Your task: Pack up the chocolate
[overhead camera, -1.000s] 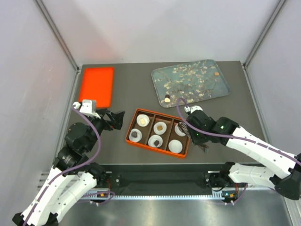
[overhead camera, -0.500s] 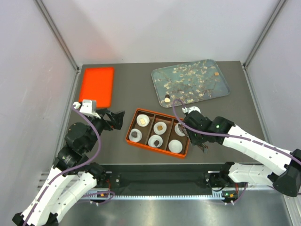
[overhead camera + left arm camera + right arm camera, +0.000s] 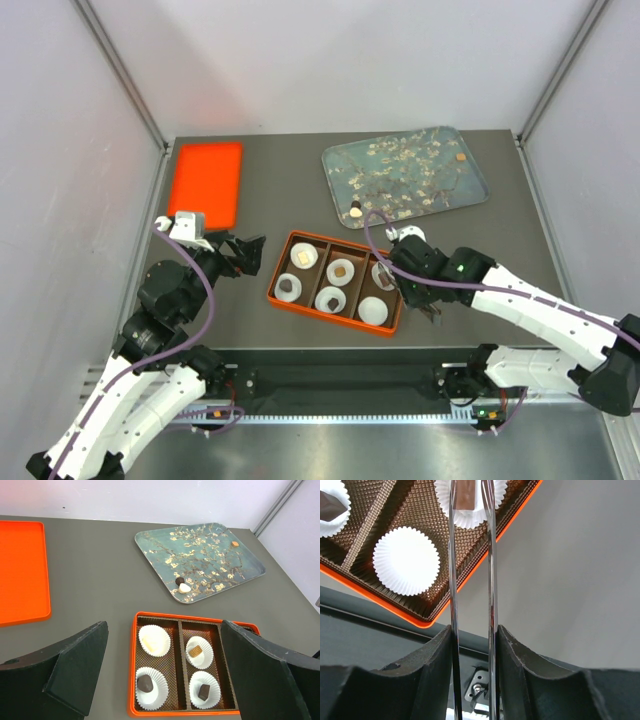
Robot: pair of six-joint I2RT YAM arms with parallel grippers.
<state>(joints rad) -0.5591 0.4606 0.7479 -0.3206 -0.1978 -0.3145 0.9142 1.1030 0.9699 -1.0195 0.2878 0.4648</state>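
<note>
The orange box holds six white paper cups. Five cups hold chocolate: a pale piece, a tan piece and three dark pieces. My right gripper is shut on metal tweezers. The tweezer blades straddle a brown chocolate lying in the box's far right cup, with a small gap on one side. The near right cup is empty. My left gripper hangs open left of the box, holding nothing.
A blossom-printed tray lies at the back right with a dark piece, a pale piece and a tan piece on it. An orange lid lies at the back left. The table's near edge runs just below the box.
My right arm has shifted slightly left over the box's right end, and the tweezer blades have spread a little. The left arm has not moved.
</note>
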